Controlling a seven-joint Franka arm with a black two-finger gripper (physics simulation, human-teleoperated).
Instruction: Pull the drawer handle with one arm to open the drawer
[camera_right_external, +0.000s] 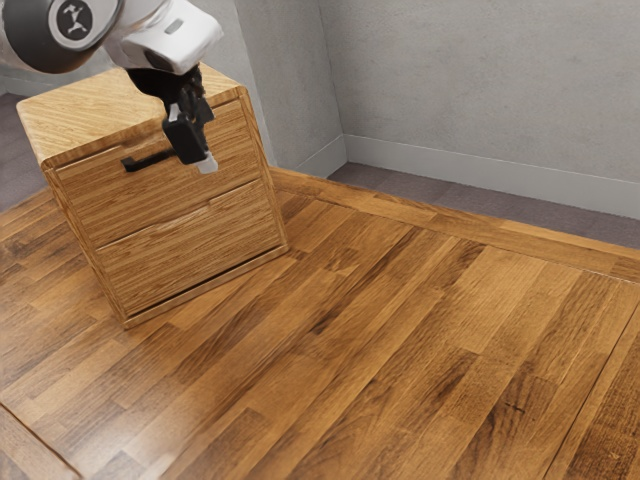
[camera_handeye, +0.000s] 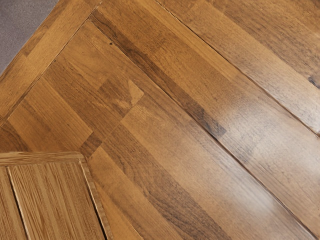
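Cabinet (camera_right_external: 100, 110) on the wooden tabletop near the wall corner. Top drawer (camera_right_external: 120, 200) looks shut. Black handle (camera_right_external: 148, 160) meets the end effector (camera_right_external: 203, 160) at its right end; grip state: can't tell. Risk: the off-centre pull slips off the bar or racks the drawer.

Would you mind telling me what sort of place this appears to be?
Probably a plain indoor room, rendered in a simulator: a small wooden cabinet stands on a wide wood-plank surface, with bare grey walls and a pale skirting board behind it.
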